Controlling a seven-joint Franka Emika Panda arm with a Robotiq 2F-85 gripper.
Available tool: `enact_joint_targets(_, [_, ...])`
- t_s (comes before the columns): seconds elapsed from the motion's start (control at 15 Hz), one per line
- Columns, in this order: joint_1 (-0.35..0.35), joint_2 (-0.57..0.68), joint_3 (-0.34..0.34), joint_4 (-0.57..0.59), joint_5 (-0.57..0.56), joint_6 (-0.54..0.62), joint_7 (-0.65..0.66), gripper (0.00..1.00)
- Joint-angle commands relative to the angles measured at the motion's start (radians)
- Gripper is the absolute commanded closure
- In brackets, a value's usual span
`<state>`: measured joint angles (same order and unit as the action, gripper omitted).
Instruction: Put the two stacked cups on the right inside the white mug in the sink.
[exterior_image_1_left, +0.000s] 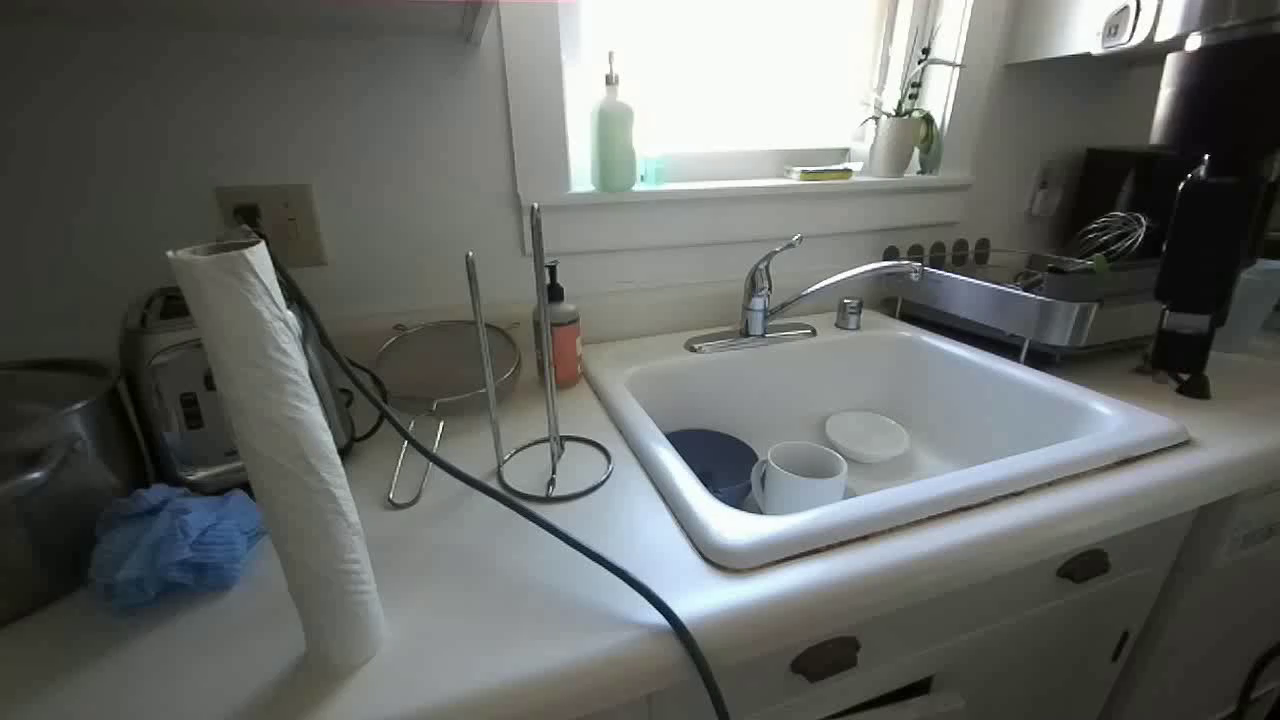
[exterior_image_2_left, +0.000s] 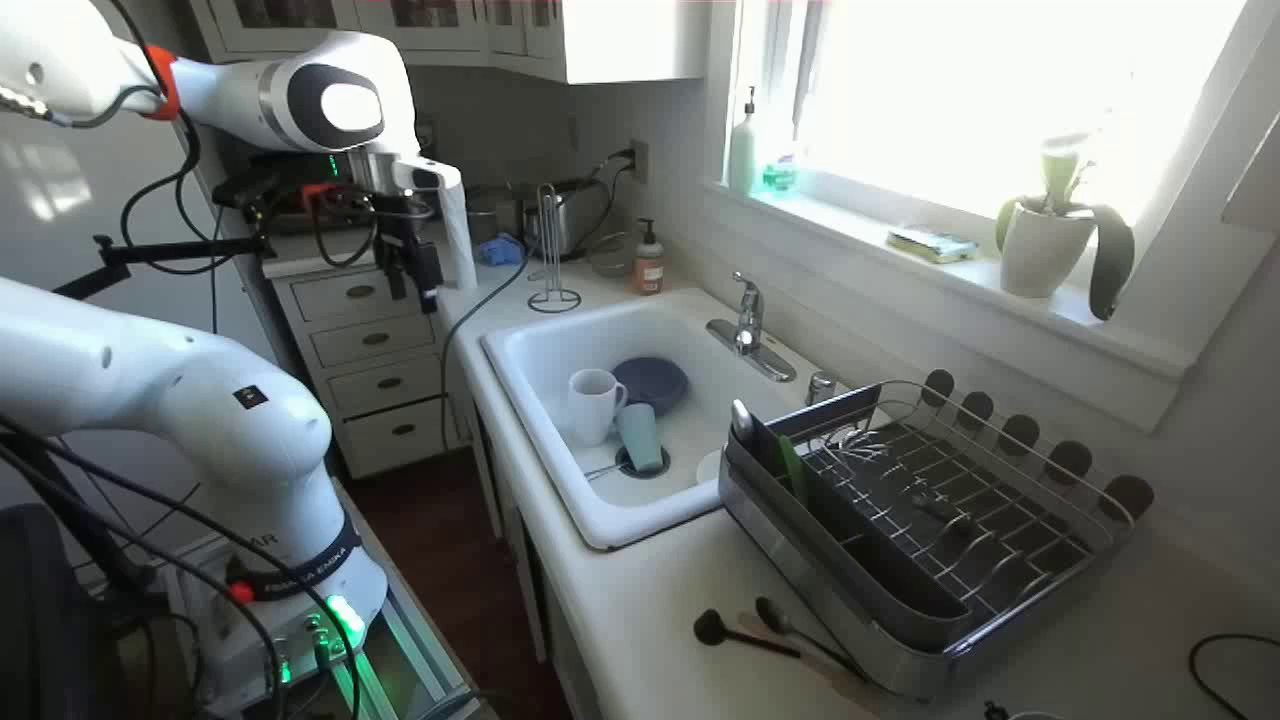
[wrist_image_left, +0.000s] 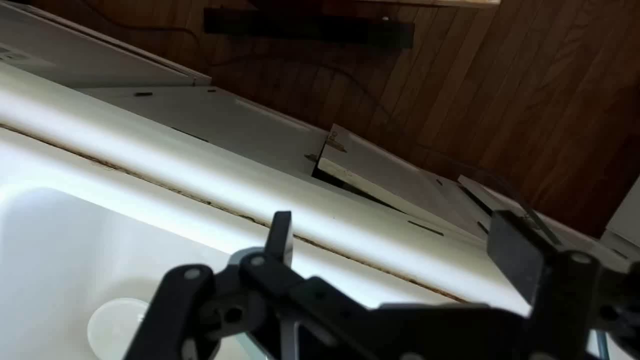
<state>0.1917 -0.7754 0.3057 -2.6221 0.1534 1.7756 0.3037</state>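
Note:
The white mug (exterior_image_1_left: 803, 480) stands upright in the sink (exterior_image_1_left: 960, 500); its handle points to the bowl side. It also shows in an exterior view (exterior_image_2_left: 592, 400). The pale blue-green stacked cups (exterior_image_2_left: 641, 438) lean or lie tilted beside the mug over the drain; I cannot tell the two cups apart. A sliver of them shows in the wrist view (wrist_image_left: 251, 347) behind a finger. My gripper (exterior_image_2_left: 414, 296) is above the counter's front edge, apart from the mug and cups. In the wrist view the fingers (wrist_image_left: 400, 250) are wide apart with nothing between them.
A dark blue bowl (exterior_image_2_left: 650, 383) and a small white dish (exterior_image_1_left: 867, 437) lie in the sink. The faucet (exterior_image_2_left: 747, 325) stands behind it. A dish rack (exterior_image_2_left: 920, 520), a wire holder (exterior_image_1_left: 552, 480), a paper towel roll (exterior_image_1_left: 285, 450) and a cable (exterior_image_1_left: 560, 530) are on the counter.

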Motion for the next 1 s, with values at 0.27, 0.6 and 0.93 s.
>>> enact_joint_targets(0.27, [0.001, 0.001, -0.002, 0.001, -0.001, -0.001, 0.001, 0.0])
enact_joint_targets(0.6, [-0.059, -0.158, -0.165, 0.014, -0.039, -0.183, -0.079, 0.0])
enact_joint_targets(0.93, [-0.21, -0.314, -0.34, 0.073, -0.103, -0.38, -0.139, 0.0])
